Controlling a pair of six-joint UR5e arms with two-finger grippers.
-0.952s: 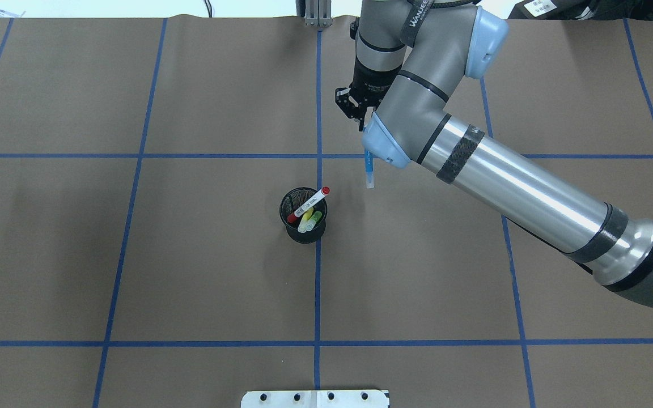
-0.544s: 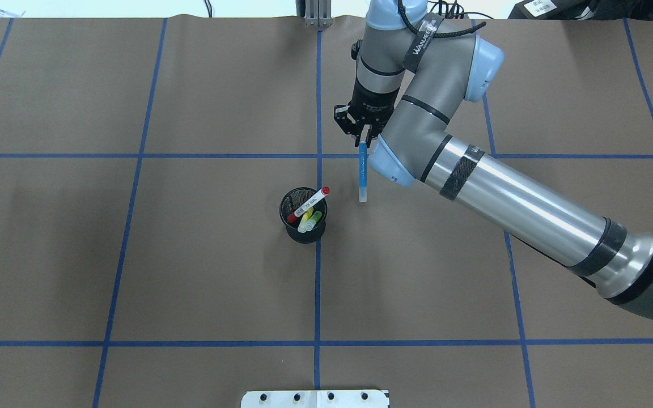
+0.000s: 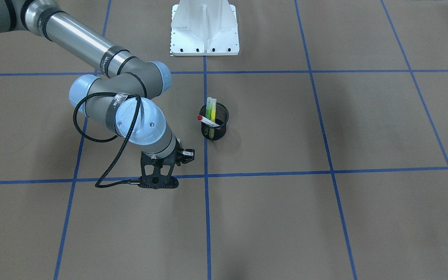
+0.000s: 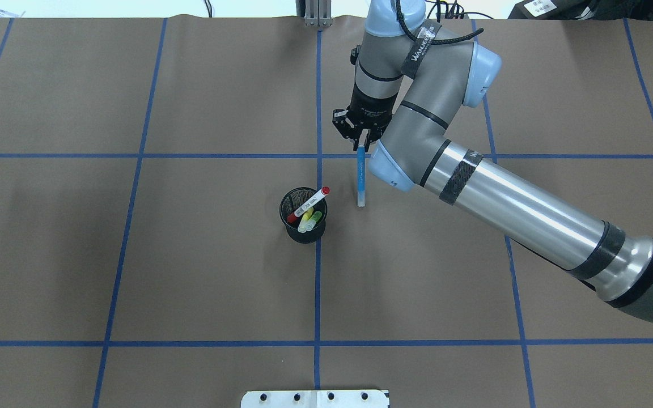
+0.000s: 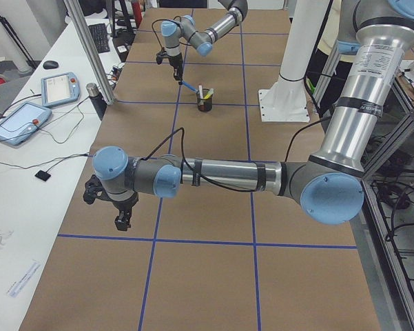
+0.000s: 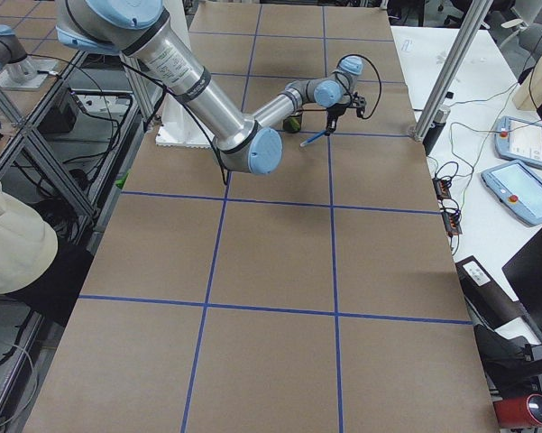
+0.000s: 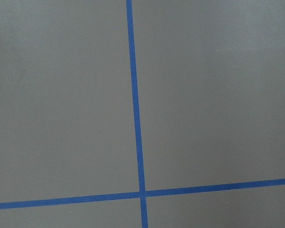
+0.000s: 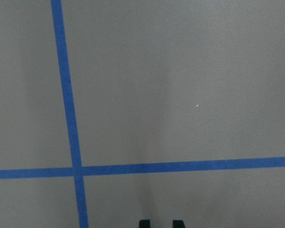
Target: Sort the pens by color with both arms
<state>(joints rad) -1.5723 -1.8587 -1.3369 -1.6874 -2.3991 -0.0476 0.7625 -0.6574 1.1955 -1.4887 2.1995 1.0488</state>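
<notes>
My right gripper [image 4: 362, 136] is clamped on the top end of the blue pen [image 4: 361, 178]; its long axis runs 12-to-6 in overhead, cap end low over the table [image 4: 190, 272]. Mesh cup [image 4: 304, 235] with the other pens [image 4: 309, 205] is near, at 7 o'clock. Left gripper [image 5: 121, 222] is well apart, jaw state can't tell. Versus a second ago, the pen has shifted slightly toward 9, cap end further toward 6

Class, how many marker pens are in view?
4: blue marker pen in the right pincer; white red-ended pen, yellow pen and green pen in the black mesh cup. Others may hide inside.
</notes>
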